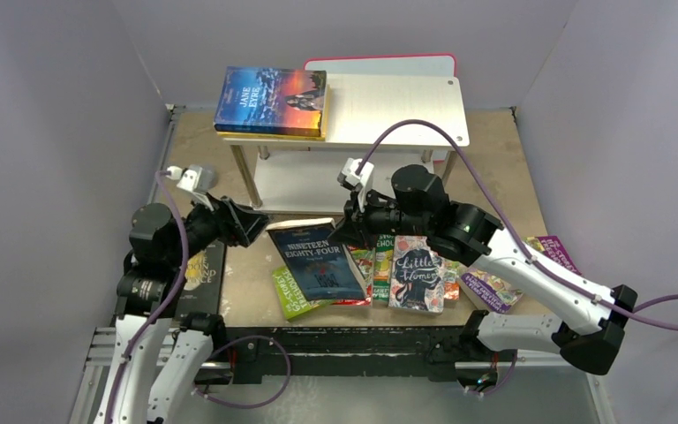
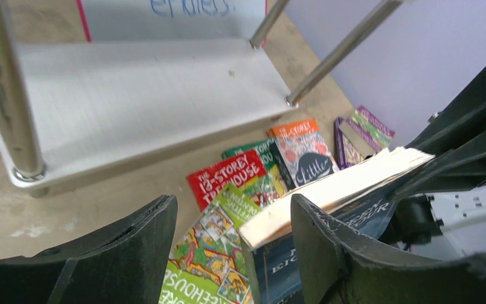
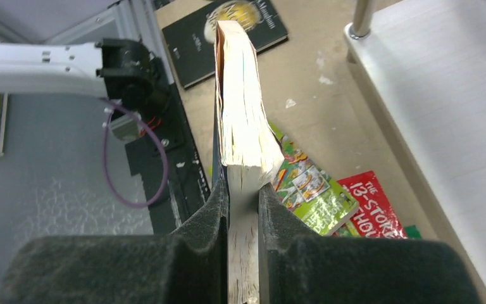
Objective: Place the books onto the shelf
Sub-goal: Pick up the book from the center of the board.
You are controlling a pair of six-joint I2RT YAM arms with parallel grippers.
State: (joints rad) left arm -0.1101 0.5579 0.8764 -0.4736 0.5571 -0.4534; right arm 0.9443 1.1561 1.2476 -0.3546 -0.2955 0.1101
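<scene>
My right gripper (image 1: pixel 353 231) (image 3: pixel 243 209) is shut on the page edge of the dark blue "Nineteen Eighty-Four" book (image 1: pixel 316 261) (image 3: pixel 240 126) (image 2: pixel 329 196) and holds it well above the other books. My left gripper (image 1: pixel 240 221) (image 2: pixel 234 221) stands open at that book's left corner, which shows ahead between the fingers (image 2: pixel 133 253). Below lie a green Treehouse book (image 1: pixel 296 296), the red "13-Storey Treehouse" (image 2: pixel 228 177) and "Little Women" (image 1: pixel 417 274). A black book (image 1: pixel 203 269) lies at the left. The shelf (image 1: pixel 397 110) stands behind, with "Jane Eyre" (image 1: pixel 271 100) on its top board.
The shelf's lower board (image 2: pixel 133 101) (image 3: pixel 455 95) is bare, between thin metal legs (image 2: pixel 0 95). A pink-edged white board (image 1: pixel 380 64) leans behind the shelf. Purple books (image 1: pixel 530 269) lie at the right, beside my right arm. Pale purple-grey walls close in on both sides.
</scene>
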